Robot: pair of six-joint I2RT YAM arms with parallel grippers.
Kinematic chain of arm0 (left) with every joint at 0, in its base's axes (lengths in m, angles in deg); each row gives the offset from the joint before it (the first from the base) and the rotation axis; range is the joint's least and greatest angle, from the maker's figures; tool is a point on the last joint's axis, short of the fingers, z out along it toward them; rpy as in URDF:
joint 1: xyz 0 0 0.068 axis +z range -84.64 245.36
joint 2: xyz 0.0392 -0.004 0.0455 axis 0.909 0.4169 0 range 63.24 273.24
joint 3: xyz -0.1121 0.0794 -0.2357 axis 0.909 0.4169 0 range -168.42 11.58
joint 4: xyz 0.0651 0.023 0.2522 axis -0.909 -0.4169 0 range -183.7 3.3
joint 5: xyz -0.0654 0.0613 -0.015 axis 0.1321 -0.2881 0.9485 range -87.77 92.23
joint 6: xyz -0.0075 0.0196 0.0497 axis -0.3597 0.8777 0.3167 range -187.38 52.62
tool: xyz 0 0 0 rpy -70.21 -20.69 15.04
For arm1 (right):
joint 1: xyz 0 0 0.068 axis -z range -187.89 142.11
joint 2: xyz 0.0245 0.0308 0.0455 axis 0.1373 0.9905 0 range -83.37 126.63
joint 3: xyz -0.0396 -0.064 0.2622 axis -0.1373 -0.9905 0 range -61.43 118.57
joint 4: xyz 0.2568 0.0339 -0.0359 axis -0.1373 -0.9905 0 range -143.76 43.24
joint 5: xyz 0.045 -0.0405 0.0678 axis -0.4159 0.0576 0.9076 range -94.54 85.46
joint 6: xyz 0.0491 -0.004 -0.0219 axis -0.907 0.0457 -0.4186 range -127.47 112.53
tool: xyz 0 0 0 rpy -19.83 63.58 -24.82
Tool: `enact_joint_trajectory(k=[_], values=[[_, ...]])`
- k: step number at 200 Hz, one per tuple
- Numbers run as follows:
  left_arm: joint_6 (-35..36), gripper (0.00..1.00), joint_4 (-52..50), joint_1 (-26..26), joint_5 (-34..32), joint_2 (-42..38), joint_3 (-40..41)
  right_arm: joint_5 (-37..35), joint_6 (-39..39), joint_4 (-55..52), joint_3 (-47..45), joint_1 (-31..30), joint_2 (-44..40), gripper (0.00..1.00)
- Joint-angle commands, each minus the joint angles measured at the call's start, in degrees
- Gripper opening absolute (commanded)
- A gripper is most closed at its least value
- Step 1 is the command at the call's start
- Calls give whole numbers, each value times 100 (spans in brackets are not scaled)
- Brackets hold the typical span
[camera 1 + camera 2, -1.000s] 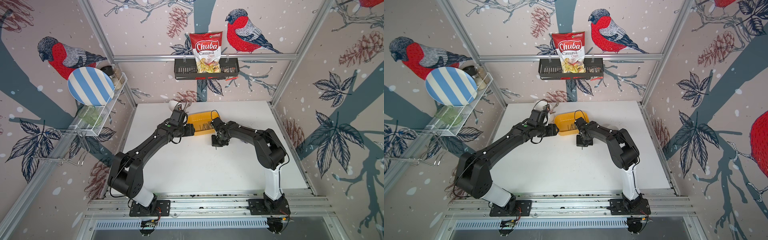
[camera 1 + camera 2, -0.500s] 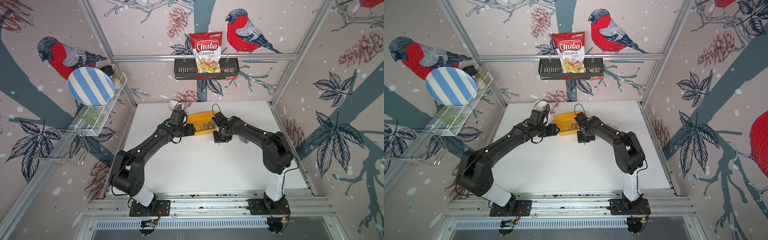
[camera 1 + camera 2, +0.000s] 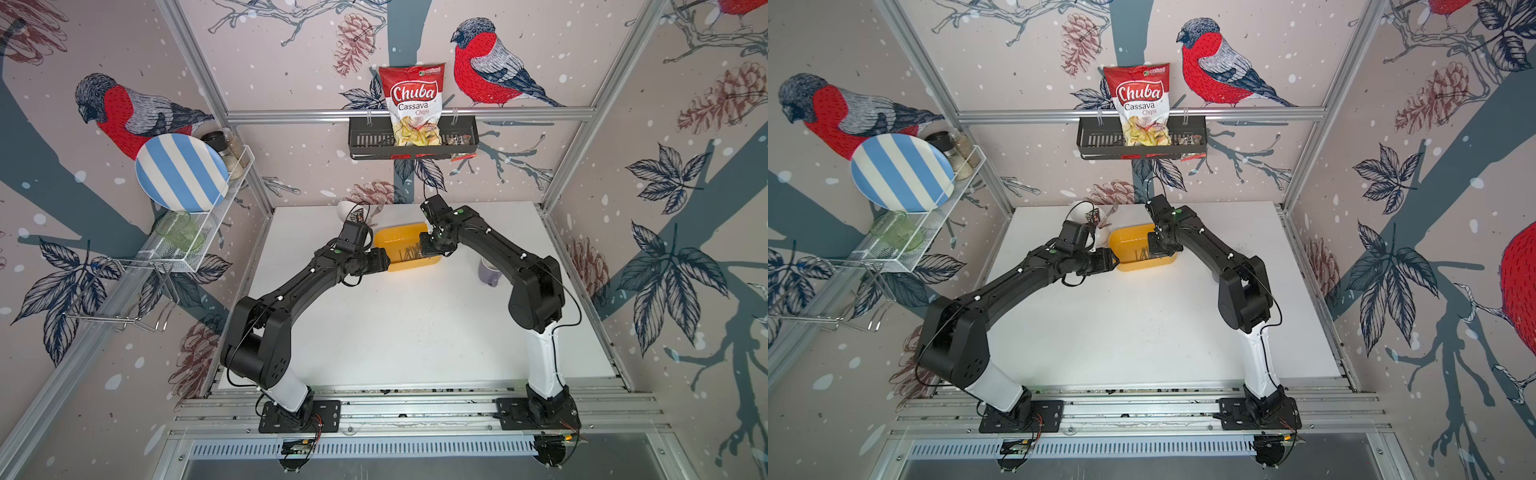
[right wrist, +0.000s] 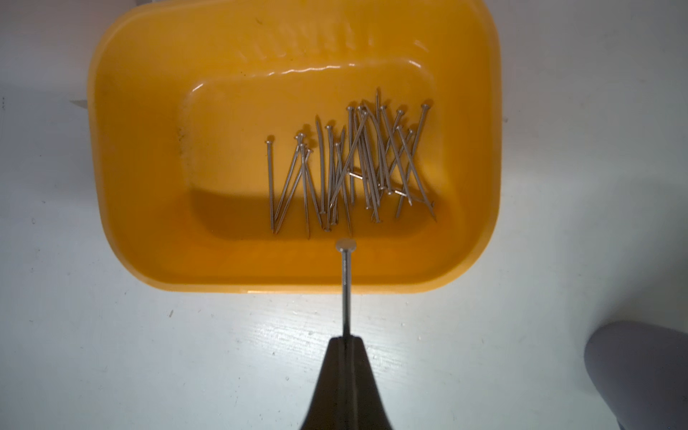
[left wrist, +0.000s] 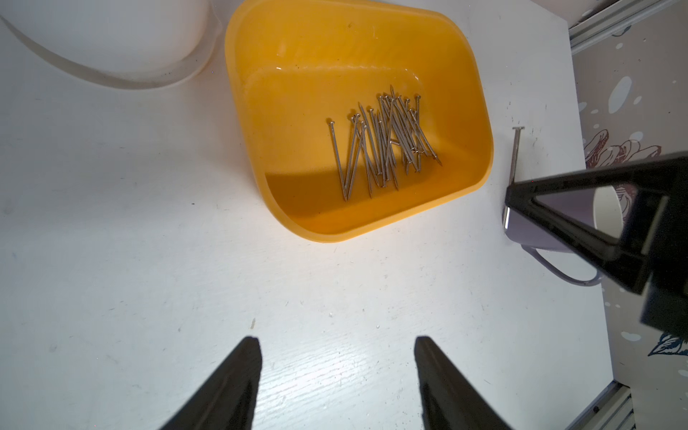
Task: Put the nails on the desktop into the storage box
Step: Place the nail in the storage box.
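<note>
Nails (image 4: pixel 350 167) lay in a crossed heap on the floor of the yellow storage box (image 4: pixel 156 156), bunched toward one end. One more, the held nail (image 4: pixel 346 290), was pinched at its point end by the right gripper (image 4: pixel 346 340), whose jaws were pressed together on it. Its shank crossed the box's near rim and its flat head stood over the inside of the near wall, above the heap and not touching it. In the left wrist view the same nail (image 5: pixel 515 152) rose from the tip of that gripper, just beside the box's wall (image 5: pixel 480 123).

The left gripper (image 5: pixel 337 346) had its jaws well apart and gripped nothing. It hung over bare desktop (image 5: pixel 149 260) just short of the box, with the white cup (image 5: pixel 111 33) beyond.

In both top views the right arm reached forward and inward, its wrist bent down over the right end of the box (image 3: pixel 399 237). The left arm stretched to the box's left end.

A second before, the right gripper had been low over the desktop (image 3: pixel 407 324) in front of the box. Since then it had swung back over the rim, and the lilac mug (image 3: pixel 486 270) showed beside its forearm. The left arm had stayed put.
</note>
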Motion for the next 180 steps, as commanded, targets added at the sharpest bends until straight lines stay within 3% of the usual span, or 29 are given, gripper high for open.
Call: enact_joint_trajectory(k=[1,67,180], values=[[84,68,-14,54,103,38,-105,-59,319,-295,581,14,394,0],[234,68,-259,190,182,128,-185,-85,395,-298,1445,228,1195,0],[269,68,-320,294,252,193,-179,252,376,-201,1532,395,1850,0]])
